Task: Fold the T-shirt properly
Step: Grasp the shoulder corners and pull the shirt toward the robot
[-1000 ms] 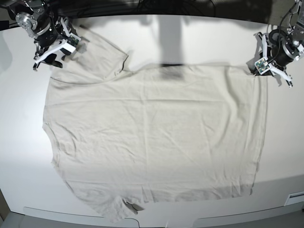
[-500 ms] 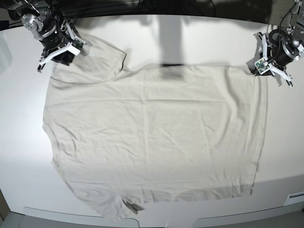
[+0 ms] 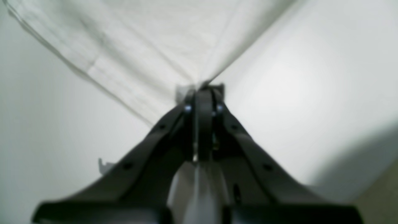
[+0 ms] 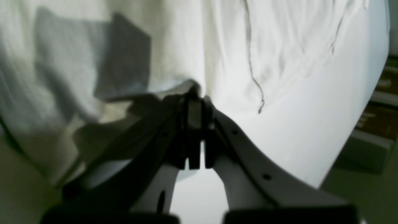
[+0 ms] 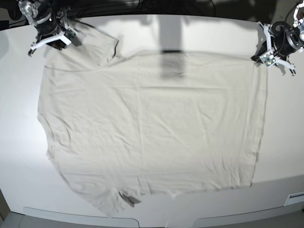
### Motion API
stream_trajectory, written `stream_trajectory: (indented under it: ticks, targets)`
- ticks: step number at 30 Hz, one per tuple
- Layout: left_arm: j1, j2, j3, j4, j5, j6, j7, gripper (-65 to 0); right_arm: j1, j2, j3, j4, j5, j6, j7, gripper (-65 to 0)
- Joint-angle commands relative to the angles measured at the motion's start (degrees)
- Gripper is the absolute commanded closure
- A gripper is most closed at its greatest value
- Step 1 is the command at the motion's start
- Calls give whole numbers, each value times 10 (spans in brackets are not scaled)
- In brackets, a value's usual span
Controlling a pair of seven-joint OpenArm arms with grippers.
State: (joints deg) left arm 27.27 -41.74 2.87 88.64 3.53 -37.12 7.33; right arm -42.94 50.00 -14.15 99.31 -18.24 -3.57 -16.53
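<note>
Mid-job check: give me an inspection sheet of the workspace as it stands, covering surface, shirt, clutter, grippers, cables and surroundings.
Surface: white table, bare around the garment.
Job's things: T-shirt spread flat, lightly wrinkled, not yet folded; one sleeve lies toward the right gripper's side, another at the near edge.
Clutter: nothing seen.
Grippers: left gripper shut on the T-shirt's far corner; right gripper shut on cloth at the sleeve. Cloth rises to both pinches.
Cables: dark cables beyond the table's far edge, off the cloth.
Surroundings: dark background behind; a small white fitting on the table's front edge.
</note>
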Motion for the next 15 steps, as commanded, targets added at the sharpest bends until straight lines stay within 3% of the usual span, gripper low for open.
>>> stream_trajectory:
  ticks: [1, 7, 15]
  targets:
    - [18, -8, -15, 15, -5, 5, 3, 0, -22, 11, 17, 15, -4, -20, 2, 0]
    - [103, 32, -107, 88, -5, 20, 0, 0, -126, 9, 74, 52, -4, -60, 9, 0]
    - [164, 107, -209, 123, 16, 19, -17, 0, -193, 9, 83, 80, -15, -116, 9, 0]
